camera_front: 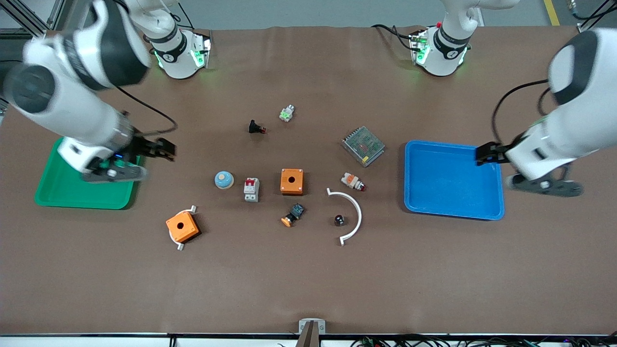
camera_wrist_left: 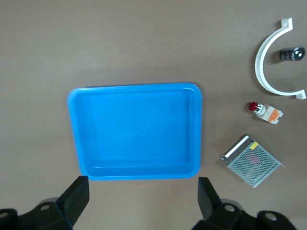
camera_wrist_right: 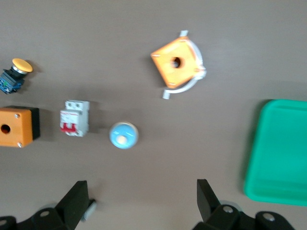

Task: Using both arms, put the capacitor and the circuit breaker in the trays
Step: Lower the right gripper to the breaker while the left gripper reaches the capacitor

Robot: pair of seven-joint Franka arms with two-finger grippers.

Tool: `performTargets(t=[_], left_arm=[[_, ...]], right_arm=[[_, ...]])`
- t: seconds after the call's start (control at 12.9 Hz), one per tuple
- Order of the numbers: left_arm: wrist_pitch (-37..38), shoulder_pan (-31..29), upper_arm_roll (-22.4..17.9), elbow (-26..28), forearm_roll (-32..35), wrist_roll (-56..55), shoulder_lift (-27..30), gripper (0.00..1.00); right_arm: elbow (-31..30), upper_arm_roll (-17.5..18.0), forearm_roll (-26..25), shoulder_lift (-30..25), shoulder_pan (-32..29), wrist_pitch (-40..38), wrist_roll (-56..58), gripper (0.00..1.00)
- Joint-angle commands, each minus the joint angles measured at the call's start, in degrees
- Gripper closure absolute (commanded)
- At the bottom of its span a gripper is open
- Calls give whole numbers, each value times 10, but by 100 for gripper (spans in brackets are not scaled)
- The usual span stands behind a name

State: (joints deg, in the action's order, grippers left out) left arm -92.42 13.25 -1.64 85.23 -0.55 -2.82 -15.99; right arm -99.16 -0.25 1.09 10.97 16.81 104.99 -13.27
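The capacitor (camera_front: 339, 220), a tiny black cylinder, stands on the table inside the curve of a white arc piece (camera_front: 355, 212); it also shows in the left wrist view (camera_wrist_left: 292, 53). The circuit breaker (camera_front: 251, 189), a white block with red toggles, lies near the table's middle and shows in the right wrist view (camera_wrist_right: 74, 118). My left gripper (camera_front: 487, 154) is open and empty over the blue tray's (camera_front: 453, 180) edge at the left arm's end; its own view (camera_wrist_left: 143, 192) shows brown table between the fingers. My right gripper (camera_front: 163, 149) is open and empty, beside the green tray (camera_front: 62, 190), as its own view (camera_wrist_right: 142, 194) shows.
On the table lie two orange boxes (camera_front: 292, 181) (camera_front: 182, 226), a blue dome (camera_front: 224, 180), an orange-capped button (camera_front: 293, 215), a white-and-orange part (camera_front: 353, 181), a metal mesh unit (camera_front: 363, 145), a black push-button (camera_front: 256, 127) and a small green-white part (camera_front: 287, 113).
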Motion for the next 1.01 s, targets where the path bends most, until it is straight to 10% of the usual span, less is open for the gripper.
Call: performTargets(t=[0.0,0.93], left_arm=[[-18,56,-1,-40,-3,-91,-77,0],[-383,201,11,-74,-37,-337,-281,0]], right_arm=[[10,-4,-3,68,51,55,-61,1],[11,-4,15,227,137,235,-91,15]])
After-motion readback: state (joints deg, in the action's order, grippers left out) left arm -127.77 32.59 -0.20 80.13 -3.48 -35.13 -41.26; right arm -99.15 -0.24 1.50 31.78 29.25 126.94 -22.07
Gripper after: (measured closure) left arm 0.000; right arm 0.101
